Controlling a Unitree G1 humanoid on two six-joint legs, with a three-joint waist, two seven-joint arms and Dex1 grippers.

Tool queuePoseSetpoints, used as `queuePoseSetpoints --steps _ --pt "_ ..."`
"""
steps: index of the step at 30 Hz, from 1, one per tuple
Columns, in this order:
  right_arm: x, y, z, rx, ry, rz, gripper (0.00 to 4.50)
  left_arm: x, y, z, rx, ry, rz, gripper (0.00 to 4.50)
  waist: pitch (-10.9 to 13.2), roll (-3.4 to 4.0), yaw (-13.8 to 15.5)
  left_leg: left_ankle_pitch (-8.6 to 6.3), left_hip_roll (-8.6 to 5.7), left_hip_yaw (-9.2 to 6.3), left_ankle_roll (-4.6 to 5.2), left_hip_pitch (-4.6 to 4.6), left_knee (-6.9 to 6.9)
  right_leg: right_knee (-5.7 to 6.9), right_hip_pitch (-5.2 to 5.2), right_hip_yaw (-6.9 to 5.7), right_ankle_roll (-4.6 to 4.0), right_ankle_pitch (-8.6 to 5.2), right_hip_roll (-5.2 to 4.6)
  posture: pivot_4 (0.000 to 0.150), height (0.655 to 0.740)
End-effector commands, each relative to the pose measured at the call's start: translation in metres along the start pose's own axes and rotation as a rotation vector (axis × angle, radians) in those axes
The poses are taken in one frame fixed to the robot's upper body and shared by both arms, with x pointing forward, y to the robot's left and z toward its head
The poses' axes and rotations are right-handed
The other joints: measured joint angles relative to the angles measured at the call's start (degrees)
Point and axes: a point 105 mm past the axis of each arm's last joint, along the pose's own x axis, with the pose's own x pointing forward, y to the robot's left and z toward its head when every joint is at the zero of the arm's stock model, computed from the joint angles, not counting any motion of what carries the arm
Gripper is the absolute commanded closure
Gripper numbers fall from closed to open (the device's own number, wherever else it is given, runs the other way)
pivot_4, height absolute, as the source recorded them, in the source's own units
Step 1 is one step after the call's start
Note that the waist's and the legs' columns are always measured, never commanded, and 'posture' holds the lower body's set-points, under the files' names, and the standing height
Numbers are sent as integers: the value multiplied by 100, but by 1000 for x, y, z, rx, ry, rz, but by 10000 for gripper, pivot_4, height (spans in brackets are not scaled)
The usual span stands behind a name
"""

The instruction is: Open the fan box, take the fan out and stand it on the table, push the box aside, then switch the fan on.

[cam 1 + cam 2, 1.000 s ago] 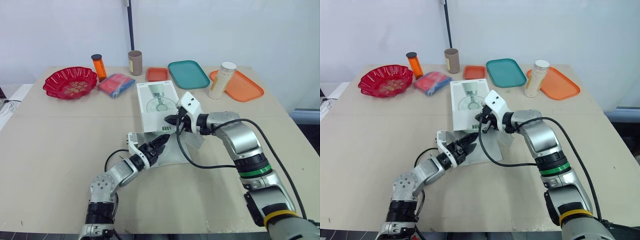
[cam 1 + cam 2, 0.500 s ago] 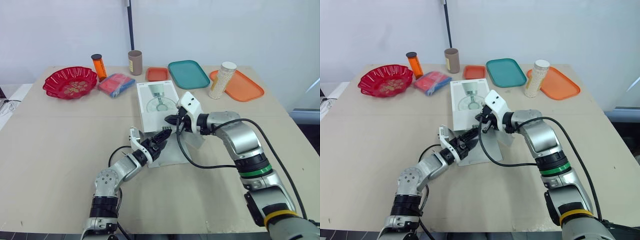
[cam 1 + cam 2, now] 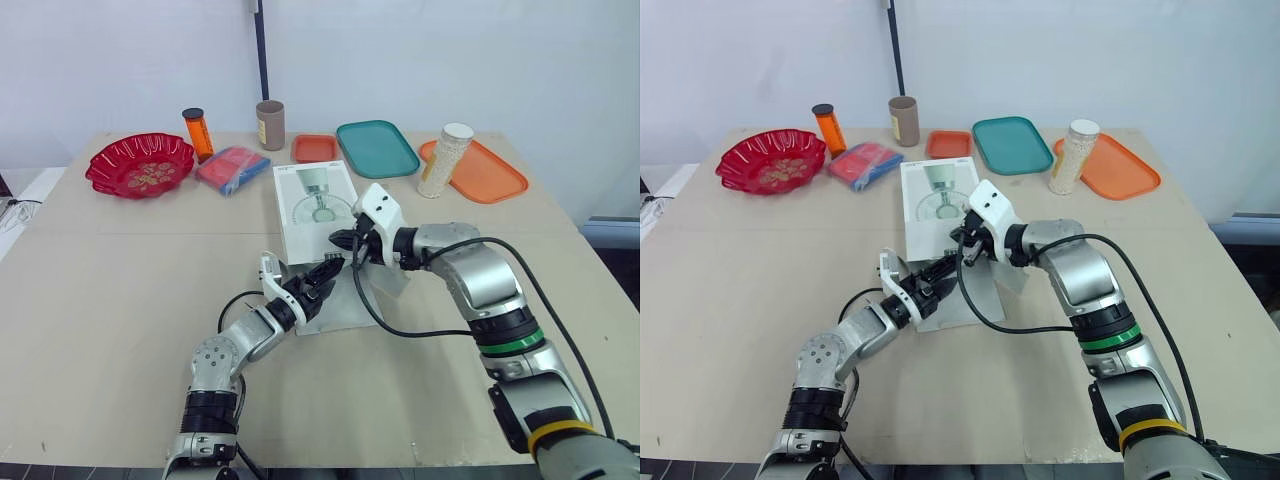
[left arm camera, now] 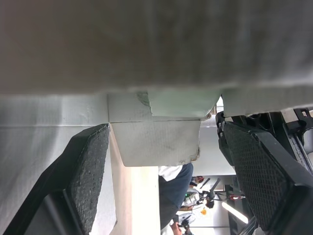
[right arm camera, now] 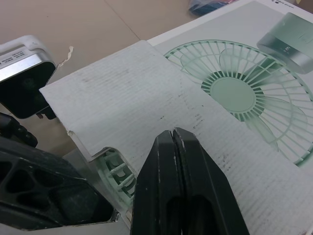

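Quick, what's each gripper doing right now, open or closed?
Left gripper: open, straddling a flap of the fan box.
Right gripper: closed, nothing visible between its fingers.

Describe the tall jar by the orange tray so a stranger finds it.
Look to the table's far right, where a large orange tray lies. At the tray's left edge stands the jar: tall, clear, white-capped, full of pale grains, unlike the flat teal tray beside it.
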Motion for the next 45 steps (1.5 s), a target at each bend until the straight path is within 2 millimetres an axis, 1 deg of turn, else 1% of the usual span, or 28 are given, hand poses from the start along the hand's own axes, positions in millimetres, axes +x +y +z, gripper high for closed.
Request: queuePoseSetpoints --steps 1,3,6,10,20,27,30,34,36,41,45 --pt "1 4 1 -2 -6 12 45000 -2 -8 -16 -40 32 -42 5660 0 0 0 0 0 0 0 0 0 0 0 0 0 0 0 1500 7400" --pt "2 4 2 -1 -9 14 45000 -7 -8 -14 -38 28 -41 5660 0 0 0 0 0 0 0 -1 0 1 -1 0 0 0 0 1500 7400" --pt "3 4 2 -3 -13 16 45000 -21 -5 -10 -40 15 -22 5660 0 0 -8 0 0 1 0 -1 1 2 -3 1 -1 0 0 1500 7400" --pt "3 4 3 -3 -18 14 45000 -27 -5 -9 -47 16 -19 5660 0 0 -5 0 4 4 0 -2 -1 7 -11 3 -5 3 1 1500 7400" --pt "4 1 4 -9 -23 8 45000 -26 -5 -9 -52 27 -7 5660 0 0 -2 0 2 3 0 -11 9 7 -13 3 -2 9 1 1500 7400" --pt "4 2 5 -8 -24 11 45000 -24 -11 -16 -43 61 -34 5660 0 0 -2 0 2 3 0 -11 10 7 -13 2 -3 9 1 1500 7400" --pt "4 2 5 -8 -23 11 45000 -24 -8 -26 -21 114 -9 5660 0 0 -1 0 1 2 0 -12 10 7 -13 2 -3 9 1 1500 7400" --pt "4 0 7 -4 -28 5 45000 -27 -17 -19 -48 52 -72 5660 0 0 -5 0 3 3 0 -12 10 7 -14 2 -4 10 2 1500 7400" --pt "6 -1 7 -5 -27 4 45000 -26 -18 -19 -40 57 -70 5660 0 0 -5 0 4 4 -1 -12 10 7 -16 3 -5 10 3 1500 7400" --pt "6 0 8 -5 -28 8 45000 -21 -19 -31 -44 84 -71 5660 0 0 -3 0 2 3 -1 -14 12 7 -15 2 -4 11 1 1500 7400" --pt "6 -3 9 -6 -25 5 45000 -20 -18 -32 -37 77 -60 5660 0 0 -3 0 3 3 -1 -14 12 7 -16 3 -5 11 2 1500 7400"
